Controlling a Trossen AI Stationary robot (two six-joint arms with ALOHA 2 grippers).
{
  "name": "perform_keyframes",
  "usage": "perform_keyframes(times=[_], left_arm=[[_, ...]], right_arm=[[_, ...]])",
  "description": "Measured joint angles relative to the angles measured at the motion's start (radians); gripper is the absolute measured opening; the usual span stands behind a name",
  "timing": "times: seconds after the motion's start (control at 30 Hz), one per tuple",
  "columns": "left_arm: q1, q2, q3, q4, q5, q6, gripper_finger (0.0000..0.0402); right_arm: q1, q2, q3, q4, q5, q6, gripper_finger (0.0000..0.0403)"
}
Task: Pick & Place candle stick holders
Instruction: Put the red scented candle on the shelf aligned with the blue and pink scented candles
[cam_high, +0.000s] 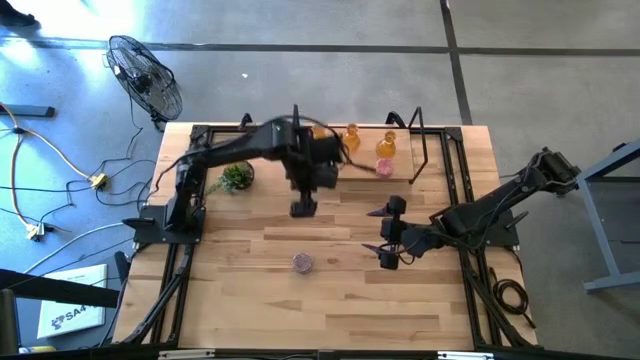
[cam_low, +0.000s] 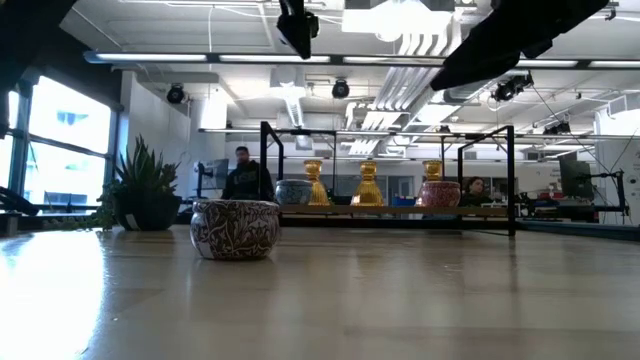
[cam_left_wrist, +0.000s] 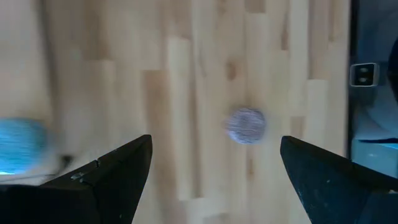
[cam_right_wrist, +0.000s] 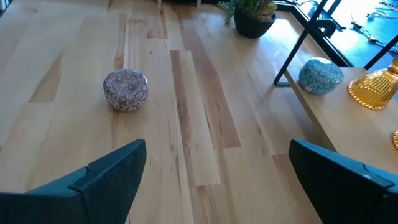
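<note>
The left gripper (cam_high: 303, 209) is hanging wide open and empty above the table, behind the lilac holder (cam_high: 302, 262). The right gripper (cam_high: 386, 233) is waiting nearby, also open and empty.

Overhead, table-level, two wrist views

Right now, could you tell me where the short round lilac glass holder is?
The short round lilac glass holder stands alone on the table's near middle, between both arms.

Blue holder (cam_left_wrist: 18, 144) blurred, cut by edge; amber holder (cam_right_wrist: 378, 87) partly cropped.
</note>
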Motion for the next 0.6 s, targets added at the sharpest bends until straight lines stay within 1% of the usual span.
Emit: perform_keyframes(times=[0.1,0.2,0.3,0.4,0.5,0.6], left_arm=[[-0.055,0.009,-0.002,-0.005,-0.02,-0.087,0.035],[-0.115,0.016,-0.001,-0.005,-0.121,-0.175,0.035],[-0.183,0.026,-0.001,-0.005,-0.241,-0.29,0.035],[-0.254,0.034,-0.008,-0.001,-0.294,-0.405,0.035],[-0.318,0.03,-0.051,0.003,-0.331,-0.51,0.035],[-0.373,0.033,-0.118,-0.003,-0.4,-0.581,0.035]], right_arm=[[0.019,0.0,0.0,-0.012,0.008,0.001,0.039],[0.053,0.0,0.0,-0.02,0.027,0.019,0.039],[0.095,0.0,0.0,-0.029,0.069,0.036,0.039],[0.138,0.0,0.0,-0.028,0.097,0.038,0.039],[0.177,0.0,0.0,-0.028,0.098,0.037,0.0389],[0.21,0.0,0.0,-0.03,0.098,0.035,0.0389]])
